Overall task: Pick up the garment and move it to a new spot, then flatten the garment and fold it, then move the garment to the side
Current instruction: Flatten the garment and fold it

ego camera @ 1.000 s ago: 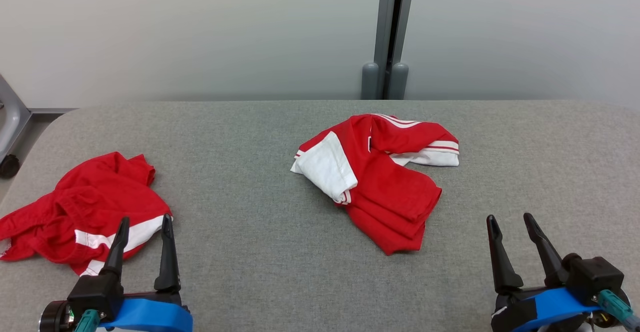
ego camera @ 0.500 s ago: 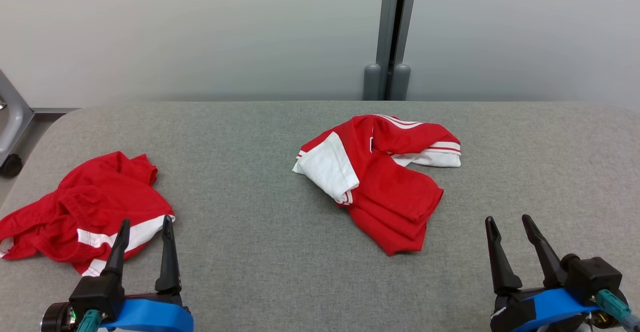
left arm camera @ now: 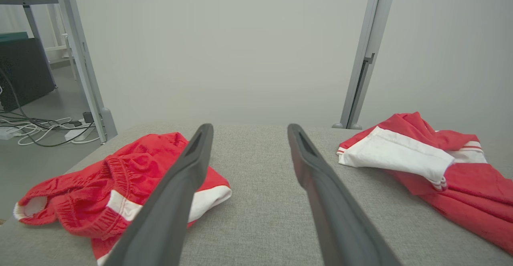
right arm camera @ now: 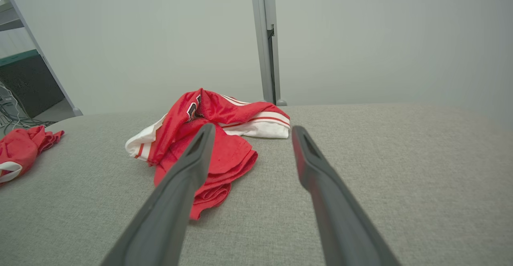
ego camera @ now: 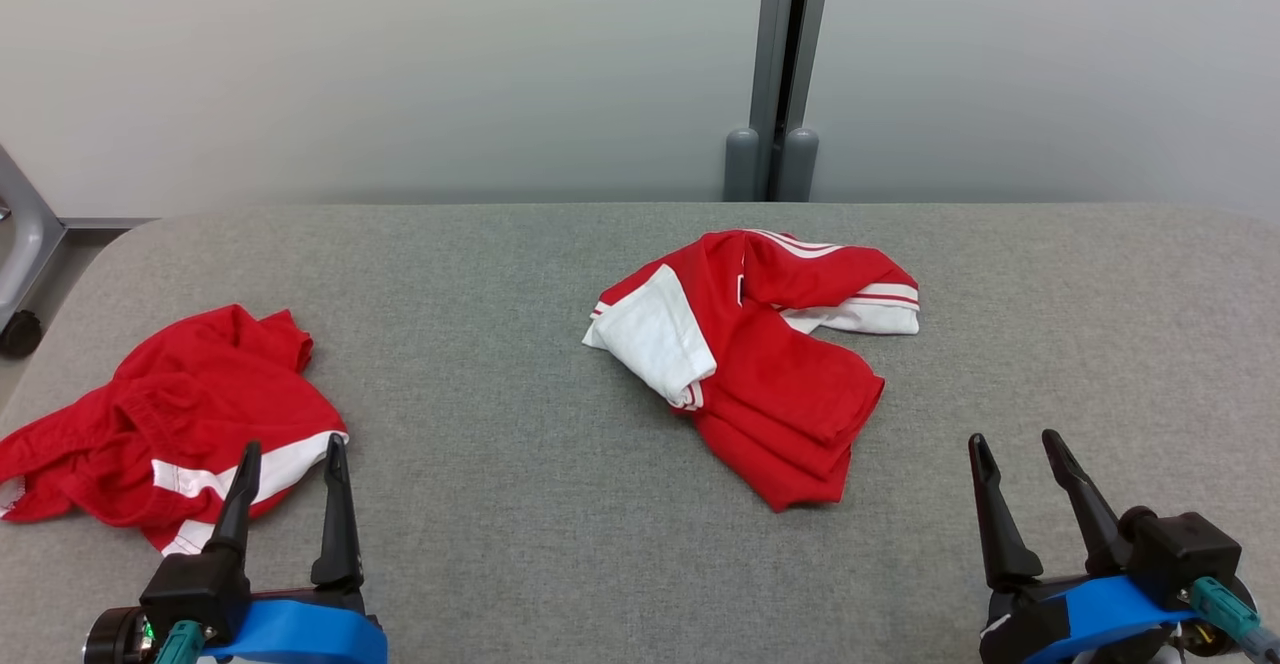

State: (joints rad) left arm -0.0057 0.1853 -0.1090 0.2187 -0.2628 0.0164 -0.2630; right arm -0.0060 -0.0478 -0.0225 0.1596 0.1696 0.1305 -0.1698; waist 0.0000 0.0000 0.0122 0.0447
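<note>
A crumpled red and white garment (ego camera: 770,374) lies in a heap at the middle of the grey padded table (ego camera: 520,504). It also shows in the left wrist view as the garment (left arm camera: 421,166) and in the right wrist view as the garment (right arm camera: 224,154). My left gripper (ego camera: 292,446) stands open at the near left, its fingers empty, with the left gripper (left arm camera: 249,127) pointing at bare table. At the near right my right gripper (ego camera: 1014,439) is open and empty, well short of the heap. In its own view the right gripper (right arm camera: 252,127) points at the right end of the heap.
A second red garment with white stripes (ego camera: 180,394) lies bunched at the table's left edge, just beyond my left fingers. A grey wall post (ego camera: 775,74) stands behind the table. A metal frame leg with a caster (ego camera: 20,274) and floor cables (left arm camera: 48,127) are off the left side.
The head view has shifted very slightly. Both garments lie where they were and both grippers stay open in place.
</note>
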